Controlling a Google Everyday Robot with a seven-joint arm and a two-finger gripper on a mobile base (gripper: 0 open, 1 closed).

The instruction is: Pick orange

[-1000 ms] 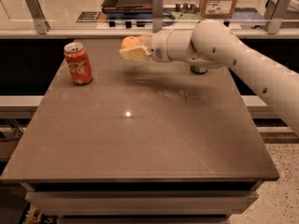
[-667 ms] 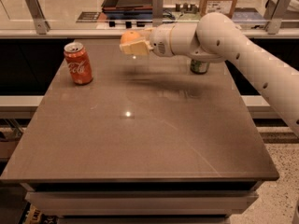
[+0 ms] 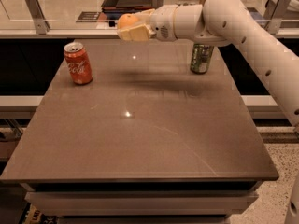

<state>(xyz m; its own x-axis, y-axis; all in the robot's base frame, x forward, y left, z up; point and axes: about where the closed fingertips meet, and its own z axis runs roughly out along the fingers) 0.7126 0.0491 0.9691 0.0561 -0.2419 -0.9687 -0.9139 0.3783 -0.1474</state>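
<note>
The orange (image 3: pixel 127 21) is a small round orange fruit held between the fingers of my gripper (image 3: pixel 132 27), high above the far part of the table. The gripper is shut on it; the cream fingers (image 3: pixel 136 32) cover its lower side. The white arm reaches in from the right. The orange is well clear of the table top.
A red Coca-Cola can (image 3: pixel 78 63) stands upright at the table's far left. A green can (image 3: pixel 202 57) stands at the far right, partly behind the arm. The brown table (image 3: pixel 149 125) ends at a front edge near me. A counter with metal brackets (image 3: pixel 35 6) runs behind.
The gripper has risen a little with the orange still in it, staying over the far part of the table. The cans have not moved.
</note>
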